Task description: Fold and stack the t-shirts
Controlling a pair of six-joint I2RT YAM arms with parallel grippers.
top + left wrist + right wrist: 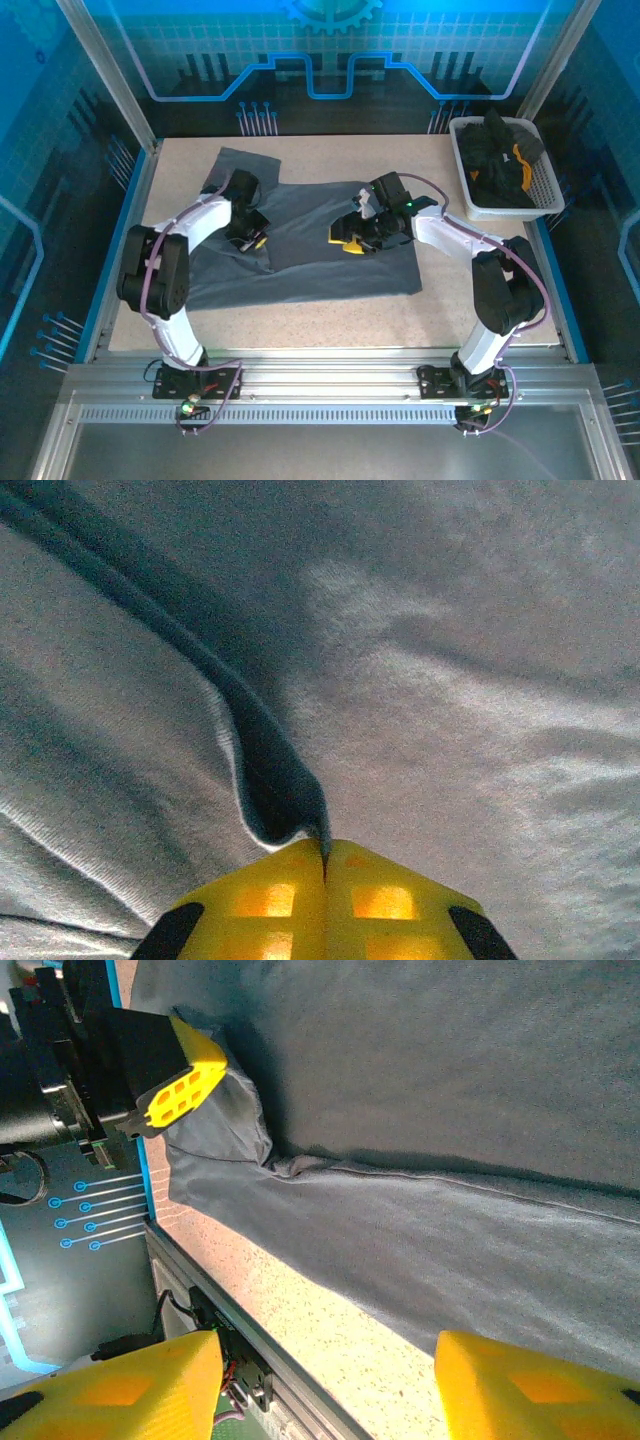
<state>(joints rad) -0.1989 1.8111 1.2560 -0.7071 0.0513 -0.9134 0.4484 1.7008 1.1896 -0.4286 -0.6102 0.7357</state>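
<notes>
Top external: early by my read, with the plain slate-grey cloth t-shirt (320, 262) spread mid-table (330, 320), left jaws pinched shut on its left-side fold, right jaws part-open and empty above it, black t-shirts (497, 152) unfolded in the far-right white plastic mesh basket (546, 196), no stack.

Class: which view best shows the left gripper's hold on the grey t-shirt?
Left wrist: the left gripper is shut on a raised fold of the grey t-shirt. Right wrist shows it sideways, pinching cloth; top shows it small, partly hidden.
</notes>
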